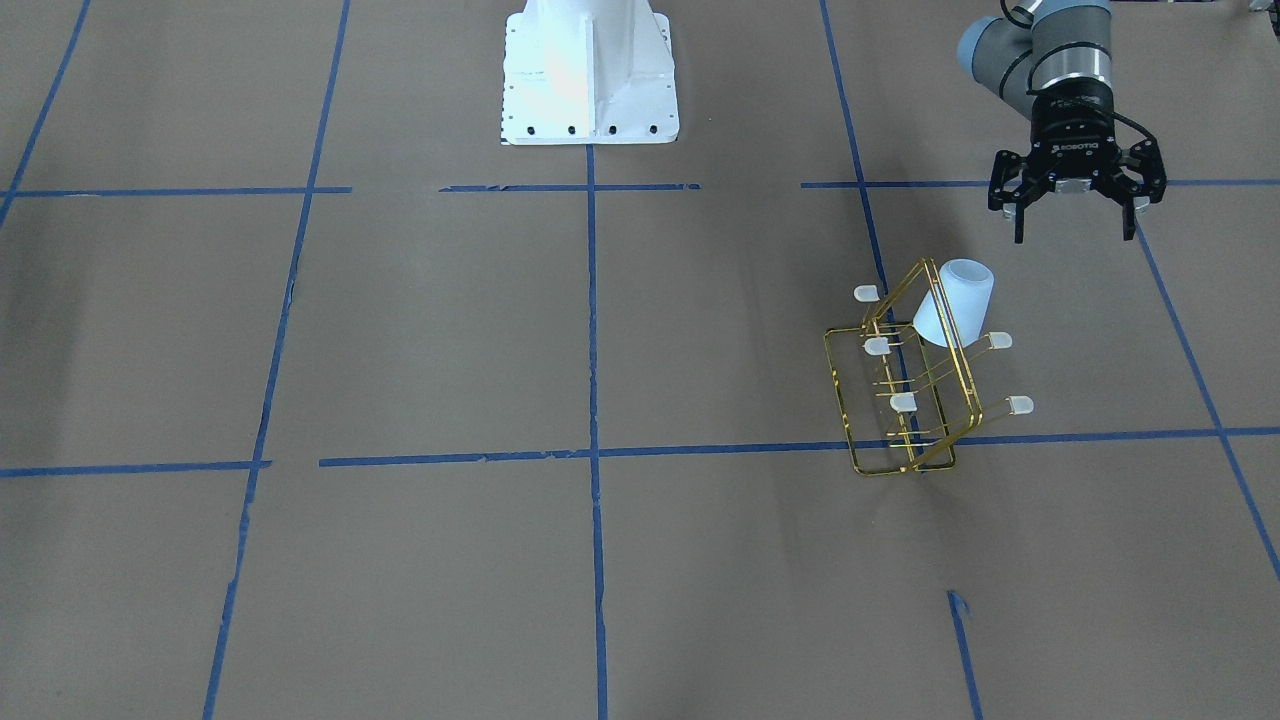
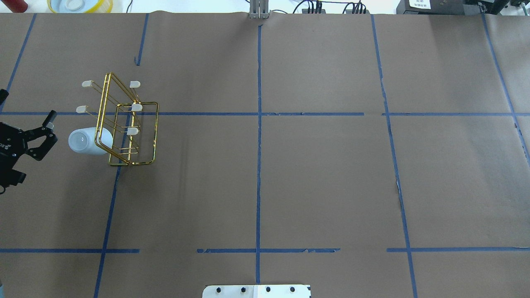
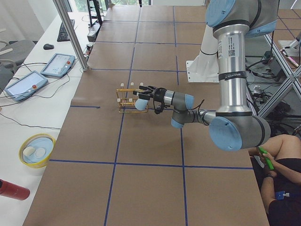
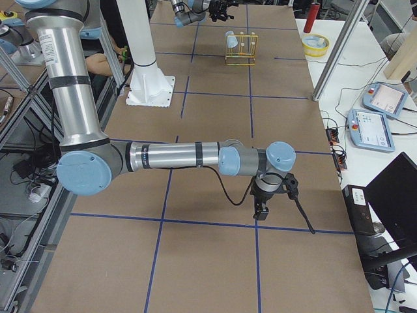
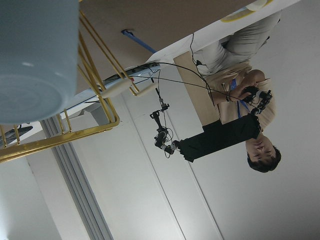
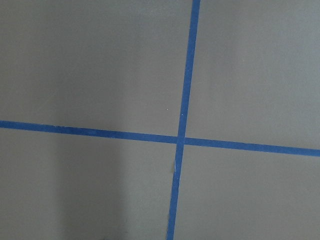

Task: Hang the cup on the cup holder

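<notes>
The pale blue-white cup (image 1: 955,303) sits slanted on a peg of the gold wire cup holder (image 1: 905,400), its closed base pointing away from the rack. Both also show in the overhead view: the cup (image 2: 89,141) and the cup holder (image 2: 128,124). My left gripper (image 1: 1077,235) is open and empty, a short way off the cup's base and not touching it. In the left wrist view the cup's base (image 5: 35,60) fills the top left, with rack wire (image 5: 102,100) beside it. My right gripper (image 4: 270,195) hangs low over the far table half; it is open.
The white robot base (image 1: 590,70) stands at the table's middle edge. A yellow bowl (image 3: 36,149), a red bottle (image 3: 11,189) and tablets (image 3: 59,63) lie on the side bench. A metal post (image 3: 70,33) stands there. A seated person (image 3: 282,188) is beside the left arm.
</notes>
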Controlling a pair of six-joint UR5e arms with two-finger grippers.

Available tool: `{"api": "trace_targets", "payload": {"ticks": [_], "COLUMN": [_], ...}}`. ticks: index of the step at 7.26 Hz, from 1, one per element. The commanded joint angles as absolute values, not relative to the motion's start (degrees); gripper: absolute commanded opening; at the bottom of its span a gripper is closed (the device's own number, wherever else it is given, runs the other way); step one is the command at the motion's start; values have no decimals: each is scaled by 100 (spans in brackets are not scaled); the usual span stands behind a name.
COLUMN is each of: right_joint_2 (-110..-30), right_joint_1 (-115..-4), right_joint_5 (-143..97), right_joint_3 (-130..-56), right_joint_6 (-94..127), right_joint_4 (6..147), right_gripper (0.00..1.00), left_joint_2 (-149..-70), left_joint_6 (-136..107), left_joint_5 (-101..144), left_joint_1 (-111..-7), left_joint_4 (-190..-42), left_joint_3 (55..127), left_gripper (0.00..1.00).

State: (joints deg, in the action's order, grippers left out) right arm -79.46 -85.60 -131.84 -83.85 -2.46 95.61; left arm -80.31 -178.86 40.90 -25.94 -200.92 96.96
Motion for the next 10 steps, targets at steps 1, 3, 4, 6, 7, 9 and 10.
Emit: {"api": "trace_targets", "payload": {"ticks": [1,3,4,6,7,9,10], "right_joint_2": [-7945,-7945,-7945,-7945,-7945,-7945,-7945], "right_joint_1": [-8552,-8561,-8552,-8561,-8561,-8561,-8561], "right_joint_5": [-13184,-13184,-13184,-13184,-13184,-13184,-13184], "right_joint_3": [-8385,-8385,-8385,-8385,-8385,-8385,-8385], "right_joint_6": [-246,-246,-246,-246,-246,-246,-246], "right_joint_4": [9562,9562,9554,9562,9562,9562,9554], "right_gripper": [100,100,100,100,100,100,100], "left_joint_2": [-7849,-7743,-7734,-7769,-7778,-7787,-7839], "left_joint_6": [-16617,-15265,-14605,-12475,-11541,-9547,-8570], "left_joint_5": [5635,7112,7876,9109,9610,10682,11105], "left_joint_1": [-3625,-4495,-4979,-6042,-6447,-7116,-7441], "left_joint_4": [-20083,-19393,-19206,-18259,-17950,-17003,-16424], "left_joint_3": [9669,9510,9440,9422,9387,9378,9378], "left_gripper": [100,100,100,100,100,100,100]}}
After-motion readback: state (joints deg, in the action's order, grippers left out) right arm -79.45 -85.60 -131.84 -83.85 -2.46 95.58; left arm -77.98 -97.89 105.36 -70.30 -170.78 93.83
